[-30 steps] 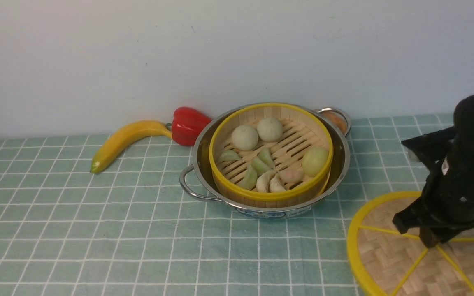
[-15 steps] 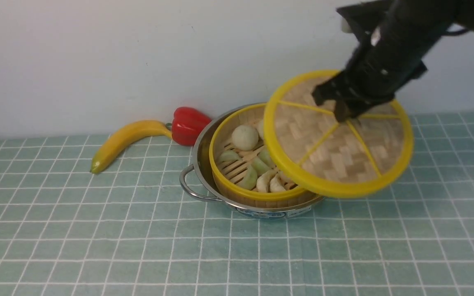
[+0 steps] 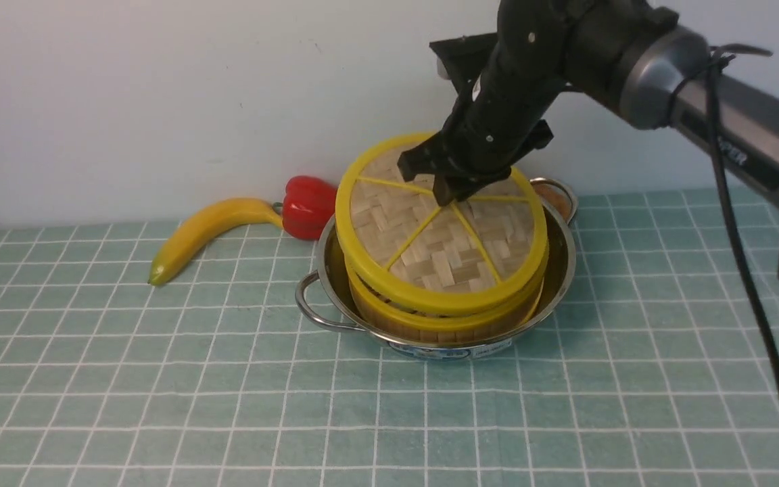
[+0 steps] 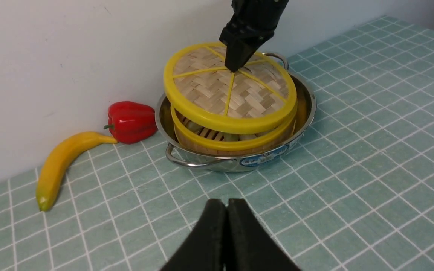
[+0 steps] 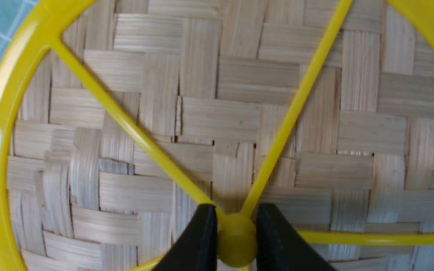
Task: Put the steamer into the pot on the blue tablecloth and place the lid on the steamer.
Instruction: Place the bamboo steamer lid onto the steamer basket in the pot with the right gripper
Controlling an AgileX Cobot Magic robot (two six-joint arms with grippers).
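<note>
Lid (image 3: 440, 233) hangs tilted just over the steamer (image 3: 443, 325) in the pot (image 3: 558, 270), centre frame, directly beneath the right hand (image 3: 447, 196). Left wrist view: left hand (image 4: 226, 201), closed together, sits lower centre. Right wrist view: fingers (image 5: 198, 241) clamp its knob (image 5: 236, 241).

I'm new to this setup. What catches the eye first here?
The flat woven-bamboo lid with yellow rim and spokes, pinched at its knob by the black right gripper, hangs tilted over the yellow-rimmed bamboo steamer inside the shiny steel pot. Left of the pot, by the wall, lie a yellow banana and a red bell pepper.
</note>
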